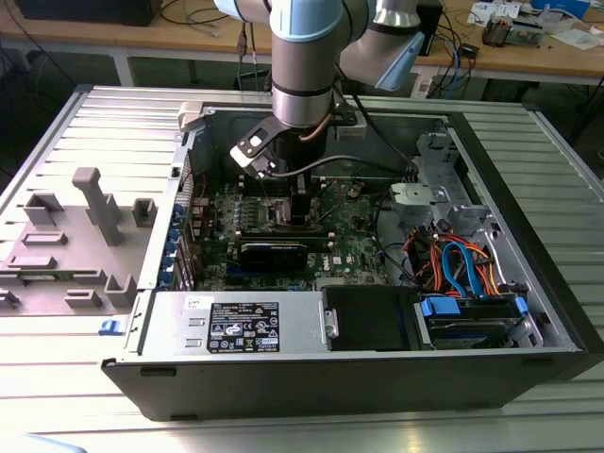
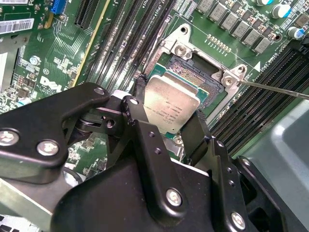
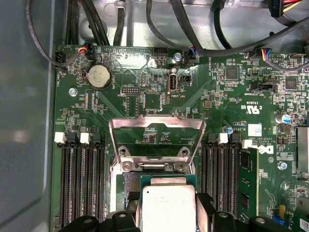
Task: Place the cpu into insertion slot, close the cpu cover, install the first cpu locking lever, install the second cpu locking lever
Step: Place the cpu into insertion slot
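In both wrist views my gripper (image 2: 171,116) is shut on the cpu (image 2: 173,107), a flat silver square pinched by its edges between two black fingers (image 2: 139,94). The chip hovers tilted over the near part of the insertion slot (image 2: 205,72), whose dark centre and silver rim show beyond it. In the first wrist view the cpu (image 3: 169,205) sits low between the fingers (image 3: 205,209), partly covering the slot (image 3: 130,186). The cpu cover (image 3: 153,153) stands raised behind the slot. A thin metal lever rod (image 2: 275,90) sticks out beside the socket. In the exterior view the gripper (image 1: 300,209) reaches down into the case.
Long black memory slots (image 3: 82,179) flank the socket on both sides. A long black card (image 1: 274,252) lies across the board. The power supply (image 1: 236,323), drive bay and coloured cables (image 1: 458,269) fill the case front. A grey fixture (image 1: 90,222) stands at the exterior view's left.
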### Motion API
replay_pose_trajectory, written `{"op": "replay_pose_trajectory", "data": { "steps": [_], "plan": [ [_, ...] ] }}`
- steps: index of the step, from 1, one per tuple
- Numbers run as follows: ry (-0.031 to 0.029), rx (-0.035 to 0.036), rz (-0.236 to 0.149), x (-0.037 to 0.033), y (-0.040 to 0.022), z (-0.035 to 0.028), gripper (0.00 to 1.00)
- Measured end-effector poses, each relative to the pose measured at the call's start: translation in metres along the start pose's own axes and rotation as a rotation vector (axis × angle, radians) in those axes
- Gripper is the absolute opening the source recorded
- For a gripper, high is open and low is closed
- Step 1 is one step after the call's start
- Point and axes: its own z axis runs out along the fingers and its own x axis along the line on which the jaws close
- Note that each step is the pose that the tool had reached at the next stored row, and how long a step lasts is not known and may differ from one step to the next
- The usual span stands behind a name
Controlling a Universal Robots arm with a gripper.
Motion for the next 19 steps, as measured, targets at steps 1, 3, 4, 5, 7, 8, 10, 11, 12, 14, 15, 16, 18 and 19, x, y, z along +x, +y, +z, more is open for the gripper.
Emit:
{"op": "replay_pose_trajectory", "data": {
  "steps": [1,3,4,5,7,8,10,11,12,14,15,16,18,19],
  "plan": [
    [0.0,0.0,0.0,0.0,0.0,0.0003,0.55],
    [0.0,0.0,0.0,0.0001,0.0,0.0013,0.55],
    [0.0,0.0,0.0,0.0001,0.0,0.002,0.55],
    [0.0,0.0,0.0,0.0002,-0.0001,0.0026,0.55],
    [0.0,0.0,0.0,0.0002,-0.0001,0.0032,0.55],
    [-0.0001,0.0,0.0,0.0002,-0.0001,0.0036,0.55],
    [0.0,0.0,0.0,0.0003,-0.0001,0.0042,0.55],
    [0.0,0.0,0.0,0.0006,-0.0001,0.0046,0.55],
    [0.0001,0.0,0.0,0.0009,-0.0001,0.0048,0.55],
    [0.0,0.0,0.0,0.0027,-0.0001,0.0048,0.55],
    [0.0,-0.0002,0.0,0.004,-0.0004,0.0047,0.55],
    [0.0,-0.0002,0.0,0.0051,-0.0008,0.0046,0.55],
    [0.0001,-0.0002,0.001,0.0087,-0.0017,0.0047,0.55],
    [0.0,0.0,0.004,0.0103,-0.0018,0.0051,0.55]
  ]
}}
